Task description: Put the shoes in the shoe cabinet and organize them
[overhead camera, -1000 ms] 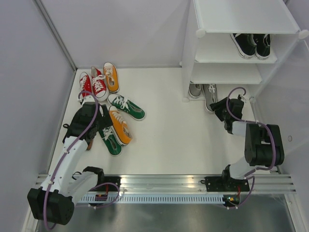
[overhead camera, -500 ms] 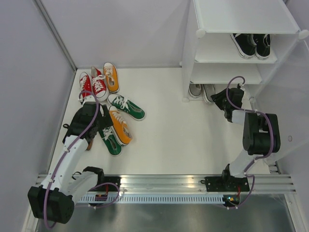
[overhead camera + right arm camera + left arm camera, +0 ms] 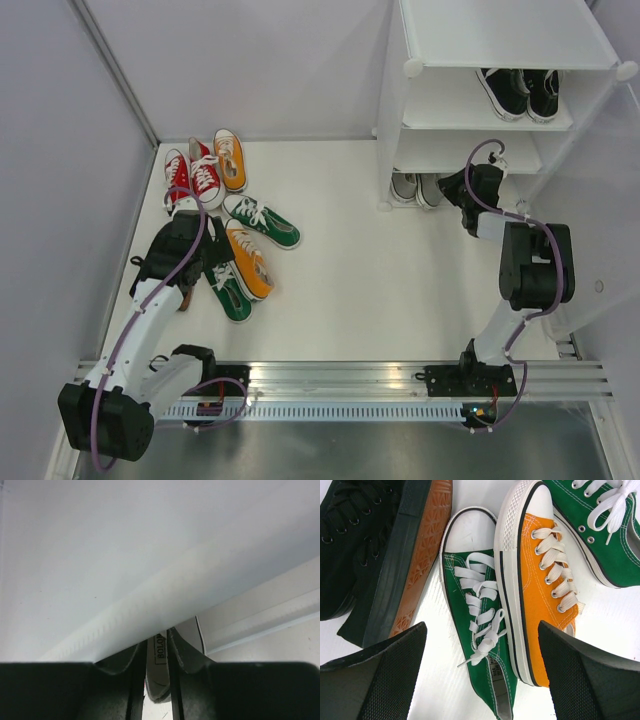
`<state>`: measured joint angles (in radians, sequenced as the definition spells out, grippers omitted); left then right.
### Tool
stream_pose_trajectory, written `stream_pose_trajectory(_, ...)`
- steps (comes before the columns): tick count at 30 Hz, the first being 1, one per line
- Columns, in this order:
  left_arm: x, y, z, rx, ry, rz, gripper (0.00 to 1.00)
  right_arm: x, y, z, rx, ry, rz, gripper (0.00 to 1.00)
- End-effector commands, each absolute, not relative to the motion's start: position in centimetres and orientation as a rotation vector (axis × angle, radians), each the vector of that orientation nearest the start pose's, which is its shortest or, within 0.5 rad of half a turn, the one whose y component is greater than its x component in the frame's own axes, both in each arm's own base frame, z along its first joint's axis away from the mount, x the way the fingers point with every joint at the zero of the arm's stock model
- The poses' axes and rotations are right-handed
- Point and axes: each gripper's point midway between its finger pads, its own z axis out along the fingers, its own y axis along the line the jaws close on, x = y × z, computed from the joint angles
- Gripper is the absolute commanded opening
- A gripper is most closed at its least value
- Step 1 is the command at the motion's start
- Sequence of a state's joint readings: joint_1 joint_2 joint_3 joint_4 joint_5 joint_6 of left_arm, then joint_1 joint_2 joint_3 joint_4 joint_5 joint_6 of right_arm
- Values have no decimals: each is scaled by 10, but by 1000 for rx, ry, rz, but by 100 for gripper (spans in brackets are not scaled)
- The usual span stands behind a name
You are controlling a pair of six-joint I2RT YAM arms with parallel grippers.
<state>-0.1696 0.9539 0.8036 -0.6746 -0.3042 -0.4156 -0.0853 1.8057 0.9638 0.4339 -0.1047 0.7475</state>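
Shoes (image 3: 248, 258) on white table (image 3: 350, 270), white walls (image 3: 260, 60)

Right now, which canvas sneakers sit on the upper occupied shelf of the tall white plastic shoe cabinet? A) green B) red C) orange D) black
D: the black low-top canvas sneakers stand side by side on that shelf of the white plastic shoe cabinet, just under its top panel.

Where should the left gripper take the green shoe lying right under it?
Probably from above, on the collar wall of the green shoe that faces the black shoe: one finger inside the opening, one outside. It sits sole-down, opening up; the orange shoe crowds its other flank, and bare floor shows only toward the black shoe. The left gripper hangs open above it.
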Motion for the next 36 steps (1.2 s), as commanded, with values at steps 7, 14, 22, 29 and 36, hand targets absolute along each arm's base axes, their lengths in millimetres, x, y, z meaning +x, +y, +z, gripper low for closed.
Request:
stream_pose_trajectory(7, 267, -7, 148, -390, 2287, 78, 94, 503, 3, 107, 636, 1861, 439, 44)
stream_pose_trajectory(14, 267, -8, 149, -389, 2285, 73, 94, 478, -6, 126, 569, 1893, 358, 67)
stream_pose_trajectory(22, 266, -8, 149, -388, 2284, 71, 94, 474, 11, 126, 453, 1947, 431, 73)
stream_pose_trajectory(29, 266, -9, 149, -385, 2285, 68, 94, 491, 17, 88, 415, 2034, 448, 73)
stream_pose_trajectory(36, 267, -8, 149, -388, 2287, 72, 94, 505, 26, 69, 348, 2054, 459, 68)
